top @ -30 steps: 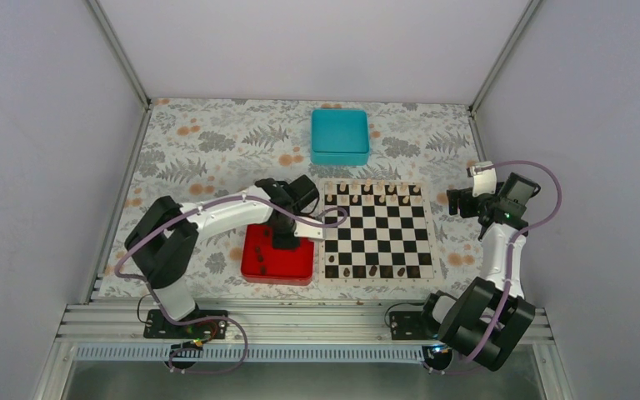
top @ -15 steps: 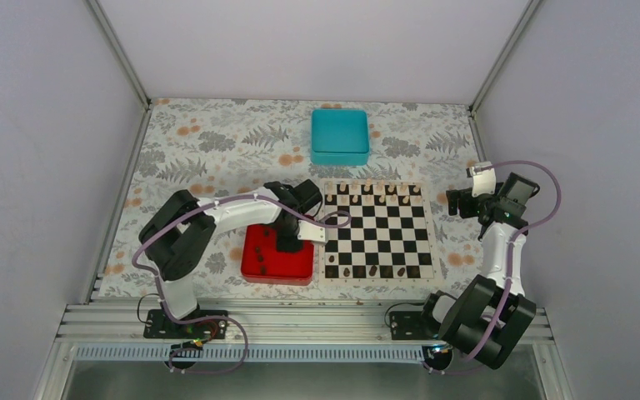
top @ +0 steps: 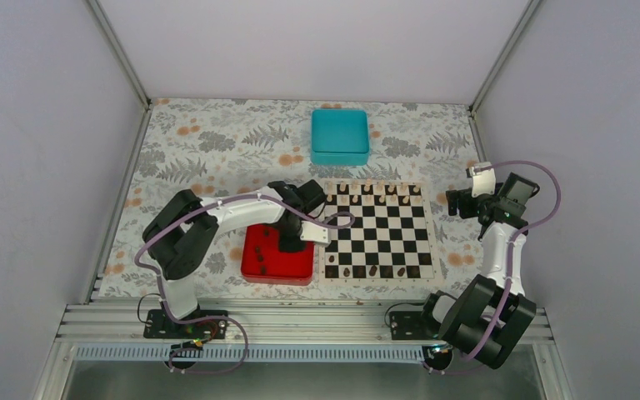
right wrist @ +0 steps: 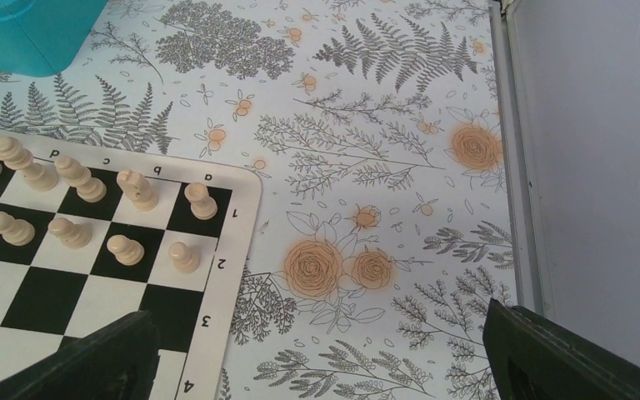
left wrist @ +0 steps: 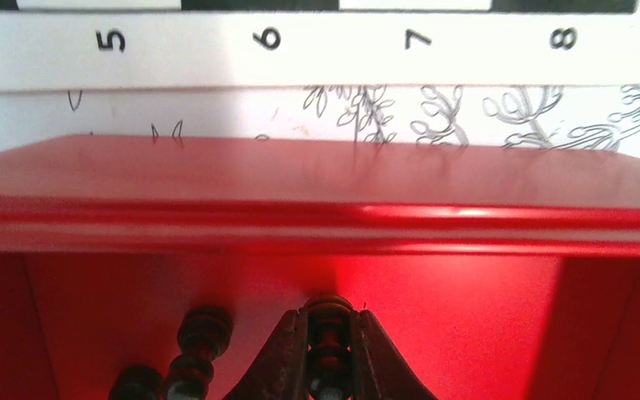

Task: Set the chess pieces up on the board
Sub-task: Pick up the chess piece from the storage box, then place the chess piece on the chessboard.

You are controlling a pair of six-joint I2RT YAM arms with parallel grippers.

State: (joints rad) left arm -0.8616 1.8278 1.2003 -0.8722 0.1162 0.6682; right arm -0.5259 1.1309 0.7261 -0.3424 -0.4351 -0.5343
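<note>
Left claw [left wrist: 331, 323] is clenched on one dark chess piece [left wrist: 330, 343] inside the red tray [left wrist: 317, 218], which lies on the counter [top: 208, 142] just left of the board [top: 381, 242] — other dark chess pieces [left wrist: 202, 329] sit beside it, with more along the board's near row. Right claw [top: 458, 202] hangs released, fingers [right wrist: 92, 358] wide apart, just off the board's far right corner.

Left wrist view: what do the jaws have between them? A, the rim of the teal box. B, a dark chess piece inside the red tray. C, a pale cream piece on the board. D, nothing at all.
B: the left gripper has its jaws pressed against both sides of a dark chess piece standing inside the red tray.
</note>
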